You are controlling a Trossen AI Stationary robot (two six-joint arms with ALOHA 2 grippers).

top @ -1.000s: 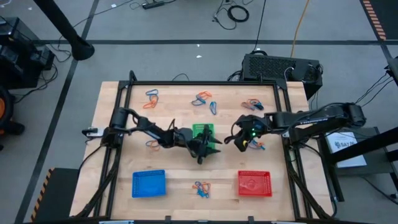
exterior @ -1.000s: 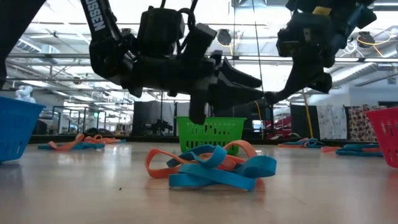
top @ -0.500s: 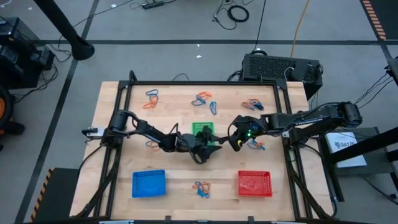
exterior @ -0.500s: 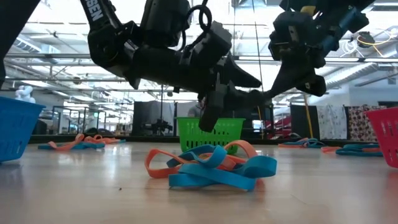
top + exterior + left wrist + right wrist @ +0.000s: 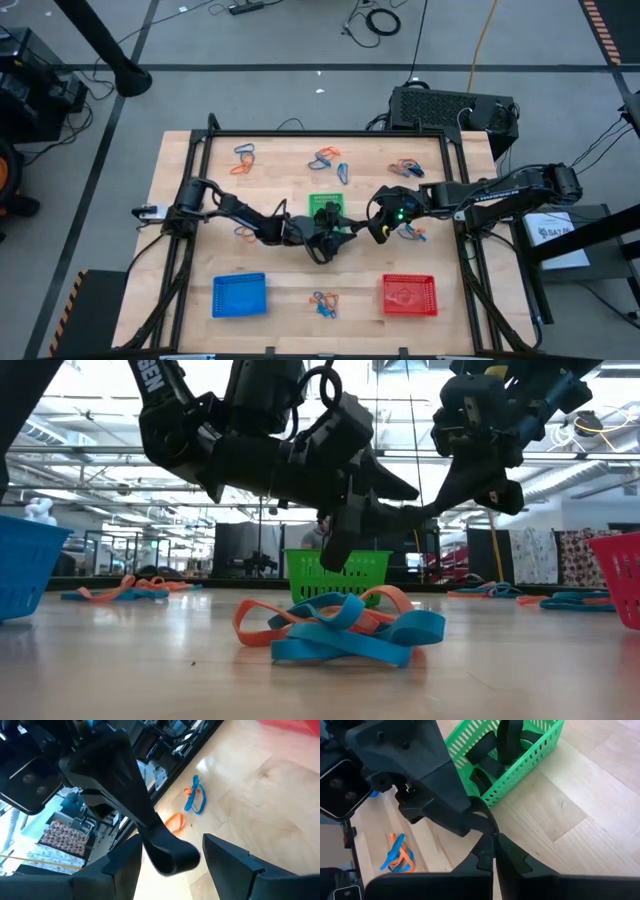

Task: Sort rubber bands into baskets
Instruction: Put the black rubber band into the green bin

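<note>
Green basket [image 5: 326, 207] half hidden by left gripper [image 5: 345, 240]

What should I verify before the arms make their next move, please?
1. Left gripper open: ok.
2. Right gripper shut: ok.
3. Grippers clear of each other: not ok; a black rubber band held in the right gripper's tip sits between the left gripper's open fingers.
4. A rubber band held in either gripper: yes, in the right gripper.
5. Green basket upright, with black rubber bands inside: ok.
6. Blue basket and red basket free of the arms: ok.
</note>
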